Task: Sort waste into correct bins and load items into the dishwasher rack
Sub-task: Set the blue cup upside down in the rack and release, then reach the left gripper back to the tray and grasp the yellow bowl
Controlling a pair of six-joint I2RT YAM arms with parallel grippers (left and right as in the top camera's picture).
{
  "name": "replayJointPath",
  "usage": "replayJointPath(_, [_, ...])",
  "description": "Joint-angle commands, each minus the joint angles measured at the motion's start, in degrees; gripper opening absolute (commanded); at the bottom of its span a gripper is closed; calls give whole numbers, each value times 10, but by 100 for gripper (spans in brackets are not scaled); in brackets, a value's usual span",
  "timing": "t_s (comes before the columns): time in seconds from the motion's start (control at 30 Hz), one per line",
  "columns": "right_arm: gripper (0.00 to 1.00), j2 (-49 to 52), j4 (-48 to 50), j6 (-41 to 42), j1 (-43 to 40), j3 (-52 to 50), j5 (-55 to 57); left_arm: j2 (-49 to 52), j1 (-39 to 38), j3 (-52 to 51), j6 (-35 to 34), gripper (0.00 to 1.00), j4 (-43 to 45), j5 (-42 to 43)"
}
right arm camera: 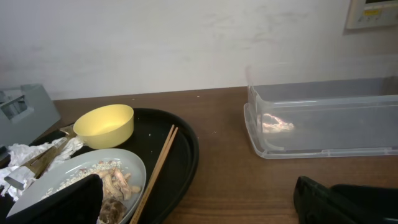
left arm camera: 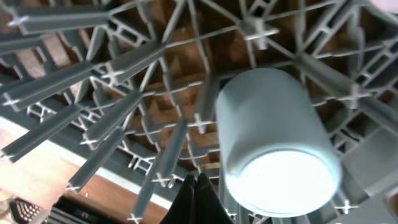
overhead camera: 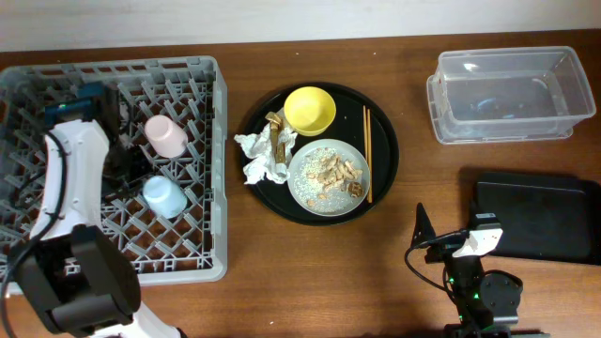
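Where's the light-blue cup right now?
In the overhead view, the light-blue cup sits inside the grey dishwasher rack on the table's left side, just nearer the robot than the pink cup.

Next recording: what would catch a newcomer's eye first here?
The big grey dishwasher rack on the left, with a pink cup and a light-blue cup sitting in it beside the left arm. Next, the round black tray mid-table, holding a yellow bowl, crumpled napkins, chopsticks and a plate strewn with food scraps.
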Motion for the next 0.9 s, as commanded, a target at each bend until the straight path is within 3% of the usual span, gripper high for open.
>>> replayJointPath(0.0, [98, -1, -3, 2, -4, -3, 3, -19, 1, 24, -11, 0, -17, 25])
replayJointPath(0.17, [98, -1, -3, 2, -4, -3, 3, -63, -3, 91, -9, 0, -37, 116])
replayJointPath(0.23, [98, -1, -3, 2, -4, -3, 3, -97, -24, 105, 41, 0, -25, 155])
replayJointPath(0.33, [98, -1, -3, 2, -4, -3, 3, -137, -78, 105, 61, 2, -5, 156])
replayJointPath(0.37, [98, -1, -3, 2, -4, -3, 3, -143, -101, 105, 61, 14, 2, 157])
replayJointPath(0.47, [98, -1, -3, 2, -4, -3, 3, -141, -162, 105, 56, 66, 26, 157])
replayJointPath(0.6, [98, -1, -3, 2, -4, -3, 3, -129, -243, 105, 55, 95, 91, 157])
replayJointPath(0.83, [98, -1, -3, 2, -4, -3, 3, -61, -354, 105, 54, 94, 207, 156])
replayJointPath(0.87, [98, -1, -3, 2, -4, -3, 3, -45, -363, 105, 54, 89, 228, 150])
